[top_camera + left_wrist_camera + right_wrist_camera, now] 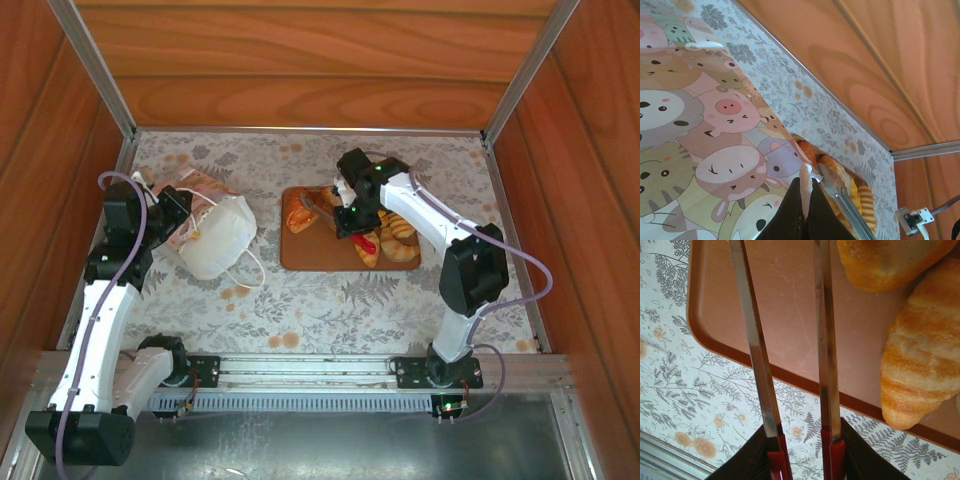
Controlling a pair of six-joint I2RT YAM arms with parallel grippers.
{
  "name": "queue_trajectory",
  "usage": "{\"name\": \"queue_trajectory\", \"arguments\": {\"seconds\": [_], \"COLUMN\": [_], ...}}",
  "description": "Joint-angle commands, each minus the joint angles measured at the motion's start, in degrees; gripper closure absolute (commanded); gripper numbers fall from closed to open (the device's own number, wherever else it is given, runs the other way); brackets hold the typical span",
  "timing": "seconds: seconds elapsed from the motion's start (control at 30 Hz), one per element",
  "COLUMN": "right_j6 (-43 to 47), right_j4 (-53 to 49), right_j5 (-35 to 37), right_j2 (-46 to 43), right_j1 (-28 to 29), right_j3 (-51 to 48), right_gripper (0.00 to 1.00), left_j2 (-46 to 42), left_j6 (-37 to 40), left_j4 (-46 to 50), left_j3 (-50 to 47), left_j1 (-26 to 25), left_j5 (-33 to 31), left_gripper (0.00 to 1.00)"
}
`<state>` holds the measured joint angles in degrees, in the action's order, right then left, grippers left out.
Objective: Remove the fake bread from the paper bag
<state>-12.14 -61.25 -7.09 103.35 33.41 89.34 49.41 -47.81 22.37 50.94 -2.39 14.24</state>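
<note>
Fake bread (920, 365) on tray (785, 305); right fingers (860, 460) grip tongs (822, 340); left fingers (790, 220) pinch paper bag (715, 125).

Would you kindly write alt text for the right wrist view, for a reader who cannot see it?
The right fingers clamp red-handled metal tongs, whose two blades stretch up over a brown tray. A toy croissant and a toy roll lie at its right side; a floral tablecloth lies beneath.

Glossy plastic-looking fake bread (912, 375), scuffed matte brown tray (785, 305), shiny metal tongs (753, 340), smooth printed paper bag (715, 125), wood-grain walls (300, 60).
</note>
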Motion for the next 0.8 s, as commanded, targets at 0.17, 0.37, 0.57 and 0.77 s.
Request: {"name": "queue_trajectory", "arguments": {"seconds": [0.17, 0.37, 0.57, 0.77], "right_j6": [0.54, 1.24, 1.09, 1.39], "right_j4": [-0.74, -2.48, -1.63, -0.32], "right_j5": [-1.36, -3.63, -10.75, -18.71], "right_j2": [-6.84, -11.49, -17.07, -22.58], "right_j1": [0.26, 0.24, 0.21, 1.18], "right_j3": [-0.71, -2.27, -6.03, -10.86], "right_gripper": [0.65, 0.65, 0.65, 0.64], "left_j2": [0.06, 0.93, 1.04, 0.8], "left_j6": [0.26, 0.17, 0.03, -0.09], "left_j4": [0.26, 0.27, 0.22, 0.23], "left_j3": [1.69, 2.53, 2.71, 2.84], "left_j1": [-0.21, -0.16, -0.19, -0.19], "left_j5": [0.72, 1.05, 1.06, 0.96], "left_gripper": [1.0, 1.0, 1.0, 1.0]}}
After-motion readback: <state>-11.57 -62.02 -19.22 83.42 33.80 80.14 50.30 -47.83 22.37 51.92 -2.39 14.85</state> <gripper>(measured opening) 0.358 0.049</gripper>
